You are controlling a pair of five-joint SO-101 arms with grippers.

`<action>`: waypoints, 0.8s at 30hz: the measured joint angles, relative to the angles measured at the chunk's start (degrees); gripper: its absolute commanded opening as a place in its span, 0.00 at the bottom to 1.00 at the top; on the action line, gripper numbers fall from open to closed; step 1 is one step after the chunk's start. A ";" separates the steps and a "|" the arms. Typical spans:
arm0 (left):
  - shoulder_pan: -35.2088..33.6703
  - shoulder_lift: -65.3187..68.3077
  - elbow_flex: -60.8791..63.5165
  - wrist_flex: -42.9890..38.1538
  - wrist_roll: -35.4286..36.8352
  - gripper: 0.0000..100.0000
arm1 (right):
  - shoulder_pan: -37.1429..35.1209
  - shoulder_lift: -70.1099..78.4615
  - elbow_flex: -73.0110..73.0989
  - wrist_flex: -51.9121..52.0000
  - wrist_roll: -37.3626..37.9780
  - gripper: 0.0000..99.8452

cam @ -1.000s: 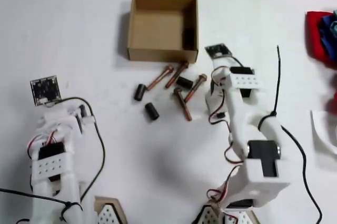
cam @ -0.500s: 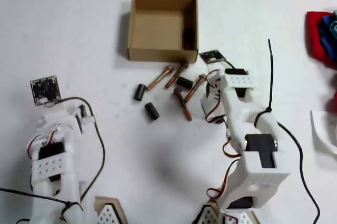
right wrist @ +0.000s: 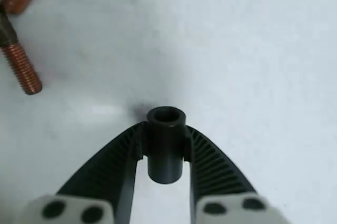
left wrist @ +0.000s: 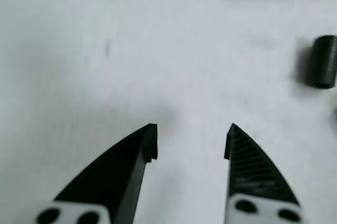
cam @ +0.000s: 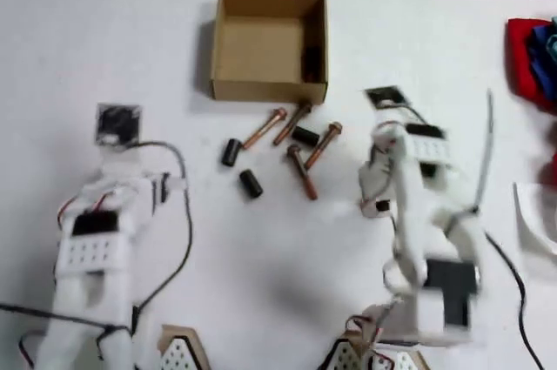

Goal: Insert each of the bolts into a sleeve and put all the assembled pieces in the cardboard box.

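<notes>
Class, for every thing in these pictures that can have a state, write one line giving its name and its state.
Left gripper: open, empty.
Right gripper: shut on the held sleeve, which has no bolt in it.
Cardboard box: open, a dark piece inside.
Bolts: four, lying loose on the table, none sleeved.
Loose sleeves: three, lying on the table, no bolts in them.
</notes>
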 measured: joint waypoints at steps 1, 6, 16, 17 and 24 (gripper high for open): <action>1.67 2.55 -3.16 1.85 -0.18 0.22 | 0.88 -4.66 2.64 -0.35 -0.79 0.02; 11.96 20.40 -21.19 11.25 4.84 0.22 | 4.92 -25.32 13.27 -3.43 -10.37 0.02; 29.45 48.44 -52.40 26.37 36.92 0.22 | 5.27 -27.87 21.63 -18.02 -15.65 0.02; 30.51 50.02 -53.54 26.55 37.45 0.22 | 5.27 -26.46 21.71 -19.16 -15.65 0.02; 35.52 53.63 -57.41 26.81 45.36 0.22 | 6.33 -16.97 18.46 -20.22 -15.65 0.02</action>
